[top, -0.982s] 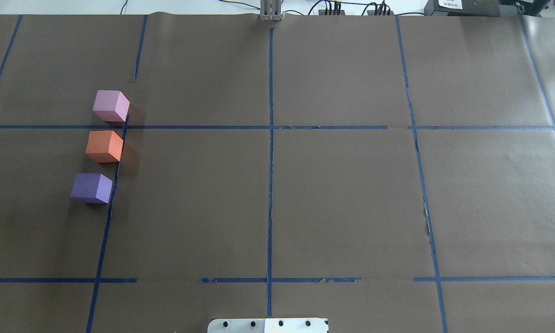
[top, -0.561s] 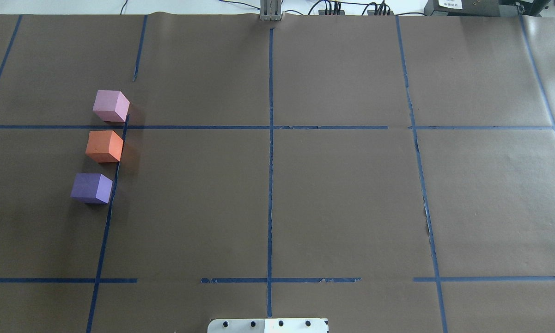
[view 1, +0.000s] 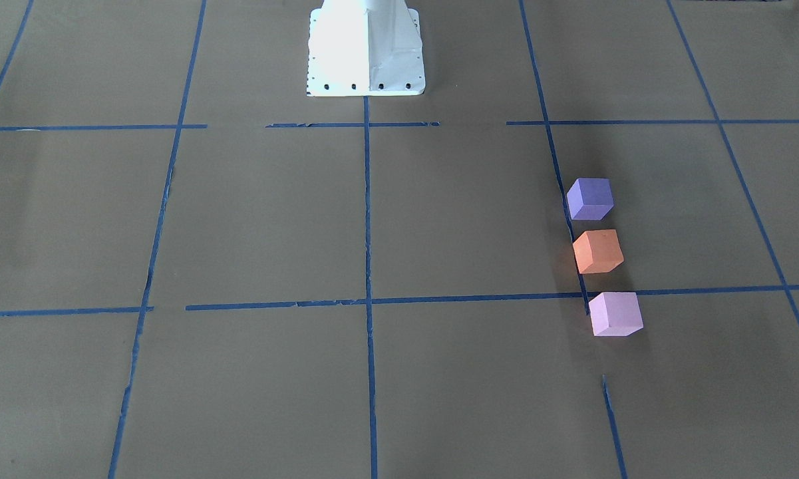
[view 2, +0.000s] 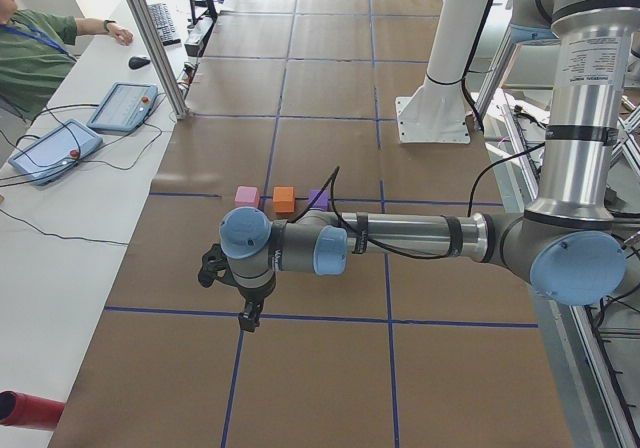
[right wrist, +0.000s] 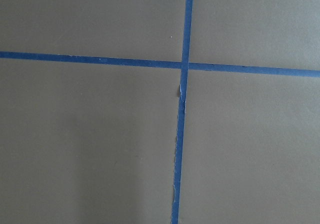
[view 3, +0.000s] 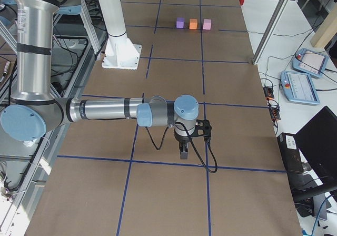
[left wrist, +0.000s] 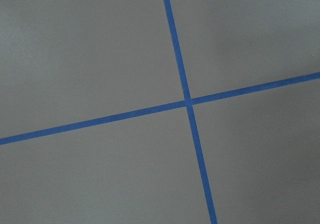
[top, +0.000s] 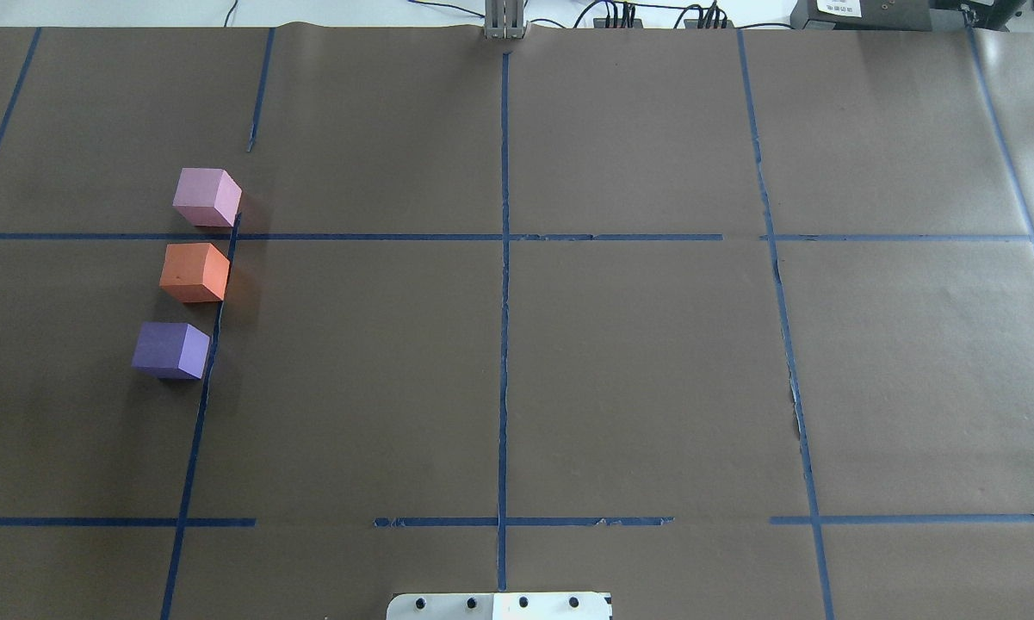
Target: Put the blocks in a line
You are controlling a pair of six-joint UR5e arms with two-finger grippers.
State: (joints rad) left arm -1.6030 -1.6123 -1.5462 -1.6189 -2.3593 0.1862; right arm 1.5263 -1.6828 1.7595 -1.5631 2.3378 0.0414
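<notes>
Three foam cubes stand in a row, with small gaps, on the brown paper at the robot's left. In the overhead view the pink-lilac block [top: 207,196] is farthest, the orange block [top: 194,272] in the middle and the violet block [top: 170,350] nearest. In the front-facing view they are violet [view 1: 590,198], orange [view 1: 597,251] and pink [view 1: 615,313]. The left gripper [view 2: 247,318] shows only in the exterior left view, well short of the blocks, pointing down above the table. The right gripper [view 3: 183,154] shows only in the exterior right view, far from the blocks. I cannot tell if either is open.
Blue tape lines grid the brown paper. The white robot base plate [top: 499,605] sits at the near edge. Both wrist views show only paper and tape crosses. An operator [view 2: 30,53] and teach pendants [view 2: 122,106] are at a side bench.
</notes>
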